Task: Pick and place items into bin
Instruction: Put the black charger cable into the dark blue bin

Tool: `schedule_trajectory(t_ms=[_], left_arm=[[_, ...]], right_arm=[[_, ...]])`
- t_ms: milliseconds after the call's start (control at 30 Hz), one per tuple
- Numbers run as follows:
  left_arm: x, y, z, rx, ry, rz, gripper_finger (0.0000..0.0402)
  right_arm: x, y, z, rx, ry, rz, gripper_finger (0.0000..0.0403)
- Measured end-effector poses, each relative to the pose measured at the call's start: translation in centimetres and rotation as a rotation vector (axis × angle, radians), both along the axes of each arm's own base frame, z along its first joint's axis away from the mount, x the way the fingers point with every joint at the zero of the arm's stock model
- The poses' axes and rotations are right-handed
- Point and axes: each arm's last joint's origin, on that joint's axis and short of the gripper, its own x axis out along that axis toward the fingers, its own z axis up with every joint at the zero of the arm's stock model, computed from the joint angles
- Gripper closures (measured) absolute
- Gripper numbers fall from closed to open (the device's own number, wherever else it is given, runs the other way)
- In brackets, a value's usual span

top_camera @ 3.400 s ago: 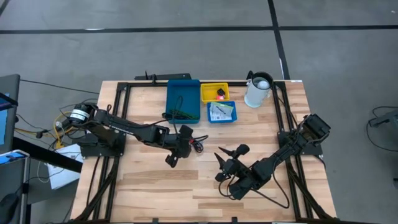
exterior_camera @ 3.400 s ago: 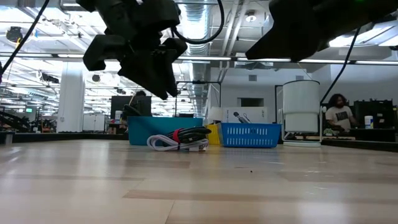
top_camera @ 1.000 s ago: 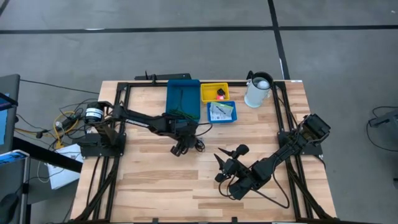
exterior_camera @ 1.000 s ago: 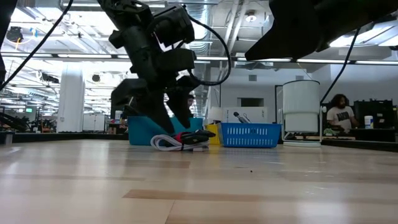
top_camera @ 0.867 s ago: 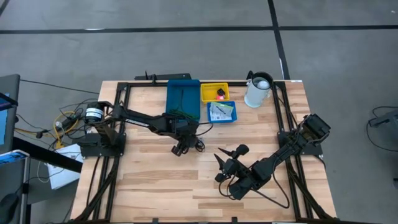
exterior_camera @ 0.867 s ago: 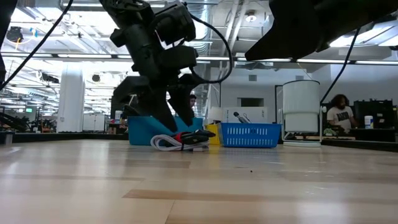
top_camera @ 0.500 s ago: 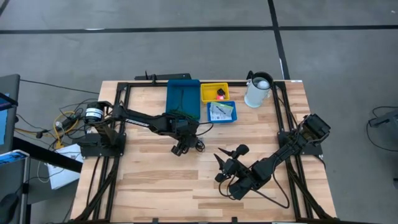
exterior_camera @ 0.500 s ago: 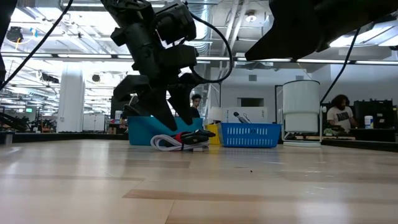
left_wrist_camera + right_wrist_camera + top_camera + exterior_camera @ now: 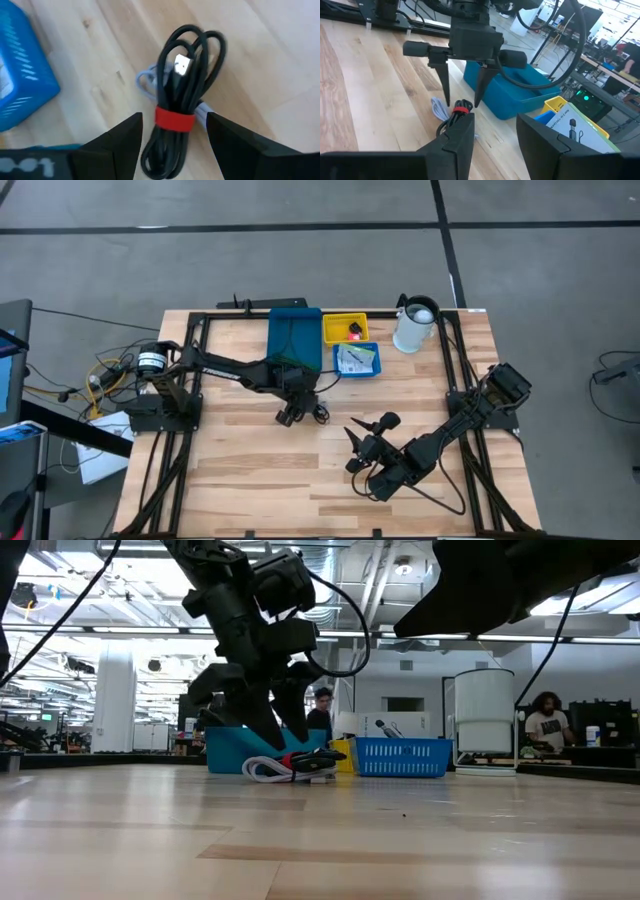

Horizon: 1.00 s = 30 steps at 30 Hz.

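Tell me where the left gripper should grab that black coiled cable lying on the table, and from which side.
Grip the black coiled cable at the red band, coming straight down from above. The band cinches the loops into their narrowest, firmest part, and the bundle lies flat on the table. The left gripper already hangs open over it, one finger on each side, so closing there would likely catch every strand.

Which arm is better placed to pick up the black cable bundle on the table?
The left. Its open pincer hangs just over the cable bundle, a finger on each side. The right pincer waits open, farther off.
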Motion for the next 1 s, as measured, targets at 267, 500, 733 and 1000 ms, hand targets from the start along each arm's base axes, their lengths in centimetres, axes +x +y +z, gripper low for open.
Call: schedule_trajectory(t_ms=[267,500,733,1000], left_arm=[[0.0,0.0,-0.4,-0.048,0.015,-0.008,0.0191],[0.1,0.0,-1.5,-0.049,0.036,-0.006,0.0191],[0.4,0.0,-2.3,-0.053,0.049,-0.002,0.0196],[0.2,0.0,-2.5,-0.063,0.078,0.013,0.026]], right_arm=[[0.0,0.0,0.0,0.0,-0.001,0.0,0.0262],[0.0,0.0,0.0,0.003,-0.004,0.0,0.0263],[0.0,0.0,0.0,0.003,-0.004,-0.001,0.0262],[0.0,0.0,0.0,0.002,-0.003,0.0,0.0262]])
